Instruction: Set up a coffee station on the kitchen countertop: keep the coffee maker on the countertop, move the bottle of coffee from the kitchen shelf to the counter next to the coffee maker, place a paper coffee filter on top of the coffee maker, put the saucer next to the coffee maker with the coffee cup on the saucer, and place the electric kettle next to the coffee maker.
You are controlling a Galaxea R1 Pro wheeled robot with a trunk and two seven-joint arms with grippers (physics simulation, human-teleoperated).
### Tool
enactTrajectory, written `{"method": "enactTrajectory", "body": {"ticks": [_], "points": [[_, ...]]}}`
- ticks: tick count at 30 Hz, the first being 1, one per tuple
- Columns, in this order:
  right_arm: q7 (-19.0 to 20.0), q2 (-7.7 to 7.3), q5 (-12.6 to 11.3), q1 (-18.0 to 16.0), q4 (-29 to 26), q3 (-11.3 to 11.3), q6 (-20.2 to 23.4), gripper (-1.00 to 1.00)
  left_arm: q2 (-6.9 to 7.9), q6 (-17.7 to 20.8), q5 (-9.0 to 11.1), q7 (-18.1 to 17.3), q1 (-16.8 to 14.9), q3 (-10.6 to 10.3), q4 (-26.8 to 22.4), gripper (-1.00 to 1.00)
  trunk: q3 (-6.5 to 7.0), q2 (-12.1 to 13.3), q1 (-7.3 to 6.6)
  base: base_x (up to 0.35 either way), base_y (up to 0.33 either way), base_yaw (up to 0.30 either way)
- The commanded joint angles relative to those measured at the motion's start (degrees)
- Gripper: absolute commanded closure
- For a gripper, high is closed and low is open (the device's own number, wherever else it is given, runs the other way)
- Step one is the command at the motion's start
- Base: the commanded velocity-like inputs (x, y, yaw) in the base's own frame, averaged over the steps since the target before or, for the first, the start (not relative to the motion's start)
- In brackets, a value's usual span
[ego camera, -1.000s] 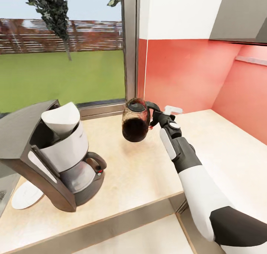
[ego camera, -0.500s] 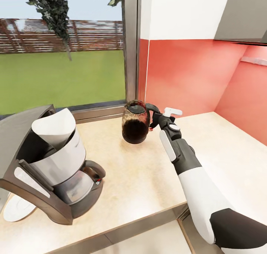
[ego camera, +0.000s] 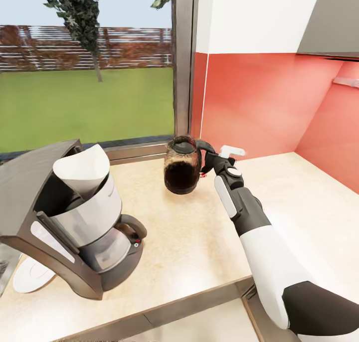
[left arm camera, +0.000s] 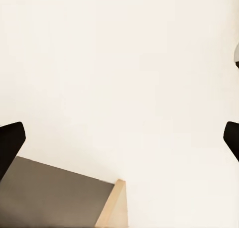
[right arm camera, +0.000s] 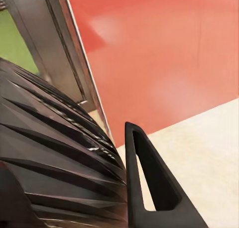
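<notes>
The electric kettle (ego camera: pixel 182 165) is held up over the kitchen countertop (ego camera: pixel 199 232) near the window, and shows as a ribbed dark body (right arm camera: pixel 50 153) in the right wrist view. My right gripper (ego camera: pixel 209 160) is shut on its arched handle from the right; one black finger (right arm camera: pixel 149 188) shows beside the body. To the left is the coffee maker (ego camera: pixel 75 222) with the paper coffee filter (ego camera: pixel 84 168) in its top. The saucer (ego camera: pixel 31 276) lies behind its left side. My left gripper (left arm camera: pixel 119 143) is open over a pale surface. The bottle of coffee, coffee cup and kitchen shelf are out of view.
A red backsplash wall (ego camera: pixel 259 102) runs behind and to the right of the counter, with a grey wall cabinet (ego camera: pixel 334 23) above. The window frame (ego camera: pixel 185 63) stands just behind the kettle. The counter's front edge (ego camera: pixel 199 302) runs below my right arm.
The head view has shifted a little. The kettle, raised a second ago, is still held above the counter with my right gripper still on its handle.
</notes>
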Motion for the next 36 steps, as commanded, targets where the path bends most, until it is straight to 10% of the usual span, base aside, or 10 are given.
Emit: {"method": "enactTrajectory", "body": {"ticks": [1, 5, 13, 25, 36], "points": [[-0.4, -0.02, -0.4, 0.0, -0.1, 0.1, 0.1, 1.00, -0.01, -0.3, 0.2, 0.2, 0.0, -0.5, 0.1, -1.00, -0.08, -0.1, 0.03, 0.000, 0.000, 0.236], [-0.4, -0.02, -0.4, 0.6, -0.1, 0.6, 0.2, 1.00, -0.02, -0.2, 0.2, 0.2, 0.0, -0.5, 0.1, -1.00, -0.08, -0.1, 0.03, 0.000, 0.000, 0.095], [-0.4, -0.02, -0.4, 2.1, -0.2, 11.3, 0.1, 1.00, 0.04, -0.2, 0.2, 0.2, 0.0, -0.6, 0.1, -1.00, -0.08, -0.1, 0.03, 0.000, 0.000, 0.007], [-0.4, 0.09, -0.6, 2.7, -0.2, 12.4, 0.2, 1.00, 0.07, -0.2, 0.2, 0.2, 0.0, -0.6, 0.1, -1.00, -0.08, -0.1, 0.03, 0.000, 0.000, 0.000], [-0.1, 0.12, -12.6, 2.6, -0.5, 12.6, 0.3, 1.00, -0.02, -0.3, 0.2, 0.2, -0.1, -0.7, 0.1, -1.00, -0.08, -0.1, 0.03, 0.000, 0.000, 0.000]]}}
